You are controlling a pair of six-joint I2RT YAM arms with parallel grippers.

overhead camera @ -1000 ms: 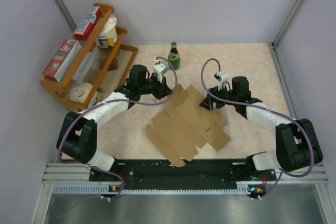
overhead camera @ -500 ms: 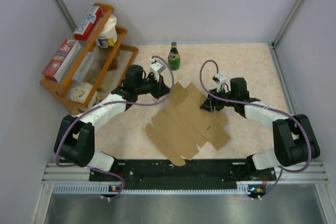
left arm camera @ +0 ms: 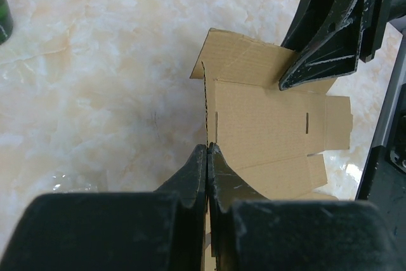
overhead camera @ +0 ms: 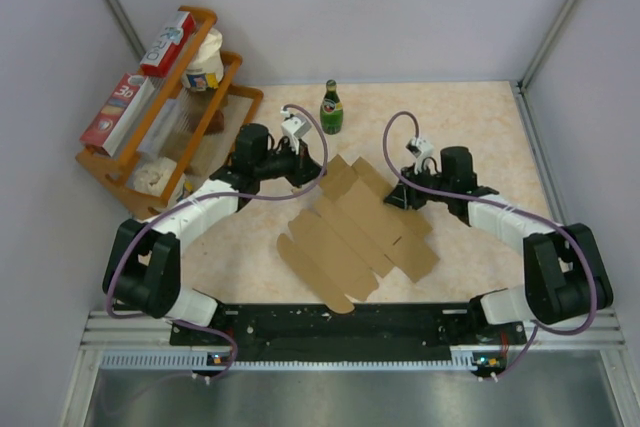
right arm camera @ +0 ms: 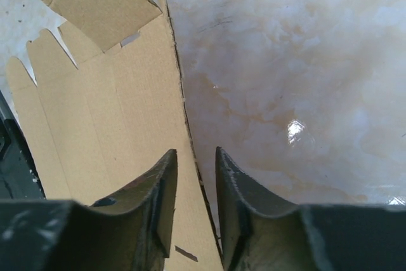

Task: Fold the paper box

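Cardboard, plain brown, makes up the box (overhead camera: 355, 237), which lies as an unfolded die-cut sheet in the middle of the marbled table (overhead camera: 470, 137), between the two arms. It sits diagonally to the table's edges. Its long axis appears to run from far left to near right, with the fold lines going the same way. The rounded flaps point near left, toward the arm bases, and the squarer flaps point far left and near right. Most of the sheet lies flat, though the flap at the far-left corner is tilted up a little in the left wrist view. The left gripper (overhead camera: 310, 171) is at that far-left corner. In its own camera the two fingers (left arm camera: 190, 176) are pressed tight together, and the sheet's edge runs straight into the seam between them, so it seems to pinch that edge. The right gripper (overhead camera: 398, 197) is on the far-right side of the sheet. Its jaws stand a narrow gap apart and straddle the cardboard's edge: one finger (right arm camera: 158, 188) is over the sheet, the other (right arm camera: 236, 188) is over bare table, and nothing is clamped between them. In the left wrist view one of its black fingers also shows, low against the sheet's far side. A green bottle (overhead camera: 331, 107) stands upright beyond the sheet, well apart from it. An orange rack (overhead camera: 160, 117) of printed packets stands at the far left.
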